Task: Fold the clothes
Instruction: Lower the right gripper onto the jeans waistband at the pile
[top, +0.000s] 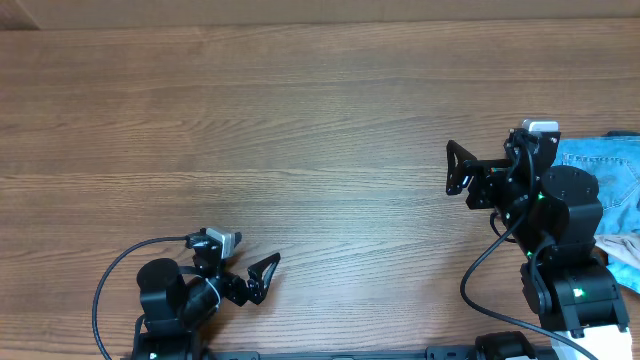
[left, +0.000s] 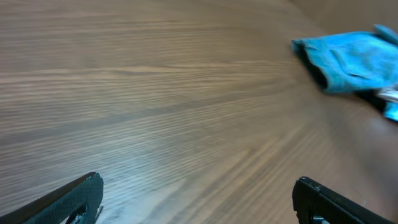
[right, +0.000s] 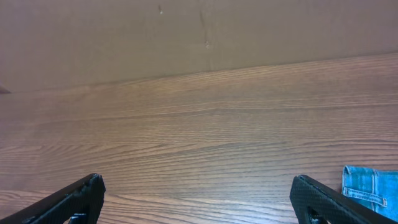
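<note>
Here the light blue denim jeans (top: 612, 168) lie at the far right edge of the wooden table (top: 300, 120), and the overhead view shows only a part of them, because the frame cuts them off and the right arm (top: 560, 230) covers their inner side. A seam line is visible on the denim, but I cannot tell which part of the jeans this is. Just below them, at the same edge, there is a pale piece of cloth (top: 622, 248); whether it belongs to the jeans is not clear. The right gripper (top: 458, 170) is just to the left of the jeans and points away from them, toward the bare wood; its 2 fingers stand wide apart and nothing is between them. In the right wrist view the gripper (right: 196, 193) shows the same wide gap over plain wood, with a corner of the jeans (right: 371, 190) at the lower right and a brown wall (right: 186, 37) behind the table. The left gripper (top: 262, 278) is near the lower left of the table, well apart from the jeans, also spread wide and holding nothing. In the left wrist view this gripper (left: 198, 200) is above bare wood, and the jeans (left: 351, 61) appear as a crumpled blue heap far at the upper right. A black cable (top: 100, 295) curves beside the left arm base.
</note>
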